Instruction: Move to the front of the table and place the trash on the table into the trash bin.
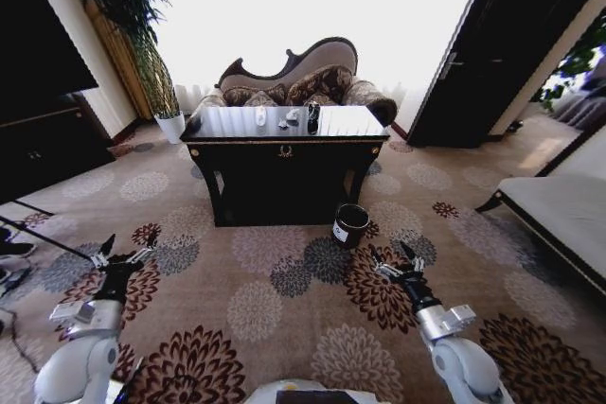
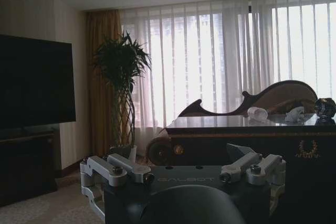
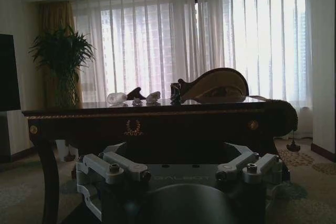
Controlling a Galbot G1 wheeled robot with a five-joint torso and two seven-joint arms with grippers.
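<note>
The glossy black table (image 1: 227, 128) with its gold emblem stands ahead across the carpet. On its top lie a clear bottle (image 1: 260, 116), two white paper bits (image 1: 292, 115) and a dark shiny object (image 1: 312, 116). The small black trash bin (image 1: 350, 224) sits on the floor by the table's front right leg. My left gripper (image 1: 121, 253) and right gripper (image 1: 396, 260) are held up at about table-top height, both open and holding nothing, well short of the table. The left wrist view shows the bottle (image 2: 257, 113), a paper bit (image 2: 294, 114) and the dark object (image 2: 325, 107). The right wrist view shows the bottle (image 3: 116, 98) and a paper bit (image 3: 153, 97).
A carved sofa (image 1: 294, 78) stands behind the table. A white plant pot (image 1: 170, 126) sits at the table's far left, and a dark cabinet (image 1: 38, 144) lines the left wall. A pale bench (image 1: 559, 215) juts in at the right. Patterned carpet lies between me and the table.
</note>
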